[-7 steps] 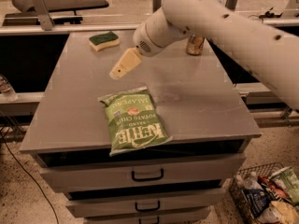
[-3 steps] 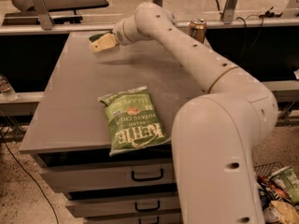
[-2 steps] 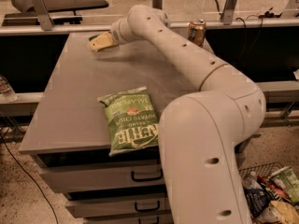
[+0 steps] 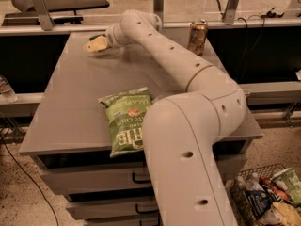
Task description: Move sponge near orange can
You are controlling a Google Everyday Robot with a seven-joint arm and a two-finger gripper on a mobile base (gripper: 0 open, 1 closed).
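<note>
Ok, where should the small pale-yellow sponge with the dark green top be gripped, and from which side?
Across its side edges, from above: the sponge seems to lie flat near the grey table's far-left corner, so only those low edges offer opposing faces. The gripper sits right over it, hiding most of it.

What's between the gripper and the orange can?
In the camera view, only the robot's own arm spans from the gripper, at the back-left of the table by the sponge, toward the orange can; nothing else sits there.

Sponge (image 4: 96,36) lies mostly behind gripper (image 4: 94,46), orange can (image 4: 197,36) upright well apart.
</note>
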